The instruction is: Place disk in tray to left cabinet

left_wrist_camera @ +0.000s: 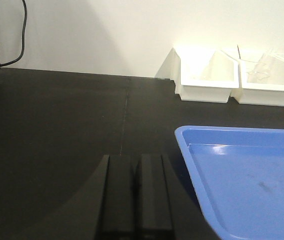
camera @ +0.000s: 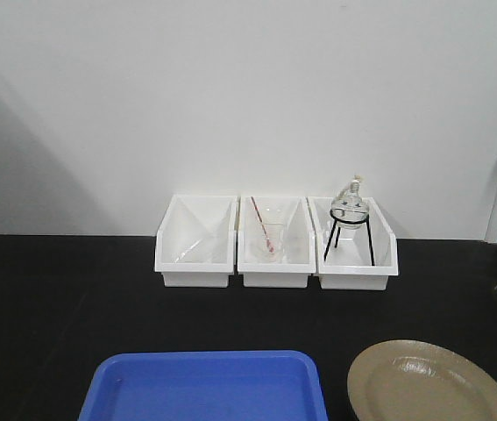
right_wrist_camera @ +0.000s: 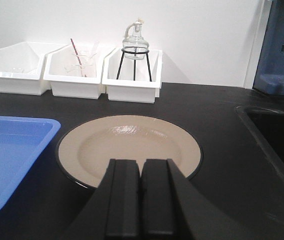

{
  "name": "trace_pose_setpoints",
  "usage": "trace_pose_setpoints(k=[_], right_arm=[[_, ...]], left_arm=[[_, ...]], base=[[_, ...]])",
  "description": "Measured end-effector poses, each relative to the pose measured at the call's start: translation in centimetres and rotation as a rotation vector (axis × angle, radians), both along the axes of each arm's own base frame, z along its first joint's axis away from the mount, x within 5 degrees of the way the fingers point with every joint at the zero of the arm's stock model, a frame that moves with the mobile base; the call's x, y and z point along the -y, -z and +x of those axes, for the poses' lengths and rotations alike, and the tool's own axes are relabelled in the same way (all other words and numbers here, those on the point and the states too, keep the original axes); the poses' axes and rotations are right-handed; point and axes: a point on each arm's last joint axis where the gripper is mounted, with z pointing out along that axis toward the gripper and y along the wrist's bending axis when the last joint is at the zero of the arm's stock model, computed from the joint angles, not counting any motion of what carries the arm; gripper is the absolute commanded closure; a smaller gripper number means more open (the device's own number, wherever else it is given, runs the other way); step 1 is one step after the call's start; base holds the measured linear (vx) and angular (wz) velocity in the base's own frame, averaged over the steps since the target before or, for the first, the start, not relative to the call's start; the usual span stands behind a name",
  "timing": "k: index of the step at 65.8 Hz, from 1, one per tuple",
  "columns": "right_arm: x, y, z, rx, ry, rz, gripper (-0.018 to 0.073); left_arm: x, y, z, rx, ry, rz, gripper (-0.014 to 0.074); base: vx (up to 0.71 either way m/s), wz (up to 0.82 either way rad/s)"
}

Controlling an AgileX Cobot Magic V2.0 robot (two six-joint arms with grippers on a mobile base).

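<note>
Tan disk (right_wrist_camera: 129, 142) lies just beyond right pincer (right_wrist_camera: 142, 167) — closed.

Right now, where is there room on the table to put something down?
The black tabletop left of the blue tray is bare, and so is the strip between tray and white bins. The tray is empty. It's tight between tray and tan plate.

Nothing to read here: no lettering, label, brand or number shows on the tray (camera: 204, 386), the disk (camera: 432, 388) or the white bins (camera: 274, 263).
</note>
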Motion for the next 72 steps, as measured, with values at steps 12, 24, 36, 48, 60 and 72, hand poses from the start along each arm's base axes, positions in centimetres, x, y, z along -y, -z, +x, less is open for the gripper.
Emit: trace_pose_setpoints(k=[12,24,36,48,60,72], right_arm=[[0.0,0.0,0.0,0.0,0.0,0.0,0.0568],[0.0,0.0,0.0,0.0,0.0,0.0,0.0568],[0.0,-0.4,0.0,0.046,-0.004,0.003,0.0568],[-0.2,-2.1,-0.1,0.234,-0.022,0.016,0.0566],[-0.1,-6.1,-0.6,0.253,-0.012,0.019,0.0561],[0.2,-10.4,-0.5,0.087,0.014,0.012,0.0556]], left_arm=[[0.0,-0.1,0.0,0.006,0.0,0.0,0.0603],[0.0,-0.4,0.0,0.049,0.001,-0.001,0.0603],[0.0,-1.3,0.0,0.143,0.003,-0.004,0.0603],[0.0,-2.2,-0.1,0.223,0.005,-0.006,0.0603],[0.0,-7.0,-1.0,0.306,0.003,0.001,0.0603],[0.0,-10.6,-1.0,0.178,-0.002,0.078,0.0603]], base=[[0.0,0.0],[0.0,0.0],[0.0,0.0],[0.0,0.0],[0.0,0.0],[0.0,0.0]])
